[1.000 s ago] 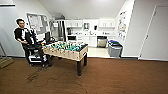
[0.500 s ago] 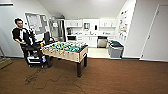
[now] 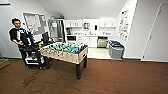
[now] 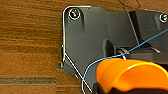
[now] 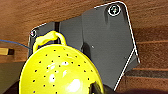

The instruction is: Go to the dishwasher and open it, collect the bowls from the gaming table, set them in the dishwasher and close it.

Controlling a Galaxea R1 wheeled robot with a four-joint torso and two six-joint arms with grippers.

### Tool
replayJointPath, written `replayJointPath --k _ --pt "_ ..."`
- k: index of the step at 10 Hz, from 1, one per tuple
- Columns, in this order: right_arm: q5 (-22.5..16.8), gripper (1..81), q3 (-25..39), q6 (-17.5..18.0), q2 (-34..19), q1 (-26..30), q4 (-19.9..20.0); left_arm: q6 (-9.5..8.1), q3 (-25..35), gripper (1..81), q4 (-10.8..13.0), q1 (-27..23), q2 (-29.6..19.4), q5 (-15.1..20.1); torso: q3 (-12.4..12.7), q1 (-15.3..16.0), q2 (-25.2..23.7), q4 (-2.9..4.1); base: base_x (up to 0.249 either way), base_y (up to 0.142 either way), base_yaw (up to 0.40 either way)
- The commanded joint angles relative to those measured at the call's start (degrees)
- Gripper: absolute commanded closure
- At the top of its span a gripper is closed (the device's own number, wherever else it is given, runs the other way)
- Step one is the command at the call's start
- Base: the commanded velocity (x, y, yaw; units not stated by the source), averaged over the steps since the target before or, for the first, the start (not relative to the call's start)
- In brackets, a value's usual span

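Dishwasher [image 3: 102, 41] stands far across the room; whether either end effector is parted, cannot tell

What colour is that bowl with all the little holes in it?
Bright yellow. The perforated bowl, with a loop handle, shows best in the right wrist view.

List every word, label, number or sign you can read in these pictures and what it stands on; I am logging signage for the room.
No text can be read here.
Grey pinboard on the left wall: papers pinned on it, print too blurred.
Colourful posters on the right wall: too blurred.
Yellow perforated plastic colander: no lettering seen.
Orange plastic bowl: no lettering seen.
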Motion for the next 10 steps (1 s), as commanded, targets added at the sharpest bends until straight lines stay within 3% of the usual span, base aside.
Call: replayJointPath --k 1,8,10 --pt "-2.8 81.1 0.4 -0.2 -1.0 2.2 -0.9 0.47 -0.1 81.1 0.3 -2.4 -0.5 2.7 0.0 0.0 0.0 0.00 0.144 -0.091 0.000" --pt "-2.8 81.1 0.4 -0.2 -1.0 1.9 -1.0 0.47 -0.1 81.1 0.3 -2.4 -0.5 2.7 0.0 0.0 0.0 0.00 0.142 -0.086 0.000" --pt "-2.8 81.1 0.4 -0.2 -1.0 1.8 -1.0 0.46 -0.1 81.1 0.2 -2.4 -0.5 2.7 0.0 0.0 0.0 0.00 0.133 0.000 0.000"
